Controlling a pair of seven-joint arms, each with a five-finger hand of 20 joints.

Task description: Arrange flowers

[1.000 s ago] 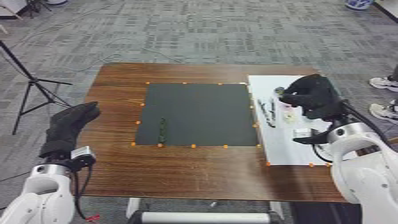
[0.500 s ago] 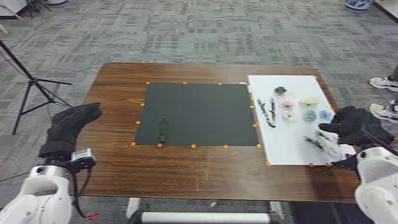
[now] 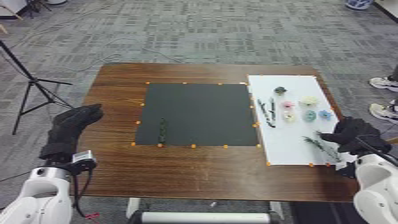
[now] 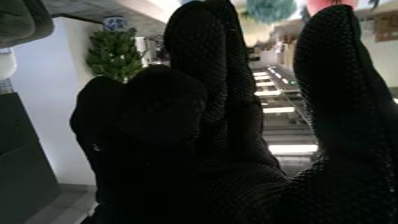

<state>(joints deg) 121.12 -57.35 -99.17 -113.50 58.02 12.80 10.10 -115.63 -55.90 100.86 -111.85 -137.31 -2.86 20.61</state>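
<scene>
My right hand [image 3: 357,136] is at the right edge of the white board [image 3: 284,145], beside a leafy sprig [image 3: 314,143]. Its fingers are extended in the right wrist view, where the hand [image 4: 213,165] holds nothing and a teal flower [image 4: 271,9] and a pink flower [image 4: 329,5] show past it. Farther up the white board lie a dark flower [image 3: 281,90], a cream one [image 3: 308,100], a pink one [image 3: 288,104], a yellowish one [image 3: 289,116], a teal one [image 3: 309,116], a blue one [image 3: 325,115] and thin dark stems [image 3: 272,112]. One green stem [image 3: 163,131] lies on the black mat [image 3: 202,112]. My left hand [image 3: 73,121] is open, left of the mat.
The brown table [image 3: 178,172] surrounds both boards, with orange markers along their edges. A black tripod [image 3: 32,80] stands on the floor to the left of the table.
My right hand was over the flowers on the white board; it has drawn back toward the near right edge, uncovering them. The left hand has barely moved.
</scene>
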